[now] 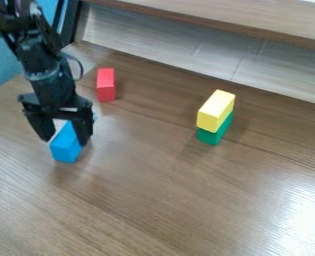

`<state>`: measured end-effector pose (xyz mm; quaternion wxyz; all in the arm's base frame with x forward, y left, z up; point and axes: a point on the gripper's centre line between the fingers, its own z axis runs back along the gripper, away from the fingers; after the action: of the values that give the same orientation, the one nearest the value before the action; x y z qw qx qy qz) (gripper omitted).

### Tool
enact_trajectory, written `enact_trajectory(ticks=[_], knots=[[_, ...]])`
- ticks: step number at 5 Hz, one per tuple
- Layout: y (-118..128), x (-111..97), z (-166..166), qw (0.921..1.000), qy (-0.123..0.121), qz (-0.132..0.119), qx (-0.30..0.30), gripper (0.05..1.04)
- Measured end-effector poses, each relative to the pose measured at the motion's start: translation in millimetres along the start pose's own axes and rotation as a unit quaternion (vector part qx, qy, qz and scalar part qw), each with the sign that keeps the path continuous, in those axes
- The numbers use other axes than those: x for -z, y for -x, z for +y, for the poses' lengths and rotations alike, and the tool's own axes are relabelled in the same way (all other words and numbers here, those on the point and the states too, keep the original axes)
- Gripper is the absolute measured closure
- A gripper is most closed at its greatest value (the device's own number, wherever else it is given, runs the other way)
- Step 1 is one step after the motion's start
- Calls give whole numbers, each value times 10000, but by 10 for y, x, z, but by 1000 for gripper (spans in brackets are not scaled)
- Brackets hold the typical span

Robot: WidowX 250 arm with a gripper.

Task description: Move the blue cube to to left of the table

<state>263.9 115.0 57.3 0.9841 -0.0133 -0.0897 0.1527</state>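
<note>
You can't see all of the blue cube (65, 147): one finger of the gripper (65, 138) covers part of its far end, and you can't tell whether that finger touches it. Your view of the arm (36, 52) is cut off at the upper left. The yellow block (216, 110) hides the top of the green block (211, 136) from you, and glare washes out your tabletop's (160, 200) grain at lower right.

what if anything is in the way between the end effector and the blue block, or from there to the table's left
Nothing visible in either stretch: the end effector is right at the blue block, and the red block lies farther back and to the right, off the way left.
</note>
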Motion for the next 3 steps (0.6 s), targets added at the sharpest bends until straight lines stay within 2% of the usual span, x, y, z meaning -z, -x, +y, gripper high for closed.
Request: enact_trajectory(ticks=[1,2,3], knots=[[-83,-181,-43,9999,60,-109,-78,83],[-175,-338,-197,9995,69,-277,144,83],[-269,-460,-300,9983,-30,-498,287,83]])
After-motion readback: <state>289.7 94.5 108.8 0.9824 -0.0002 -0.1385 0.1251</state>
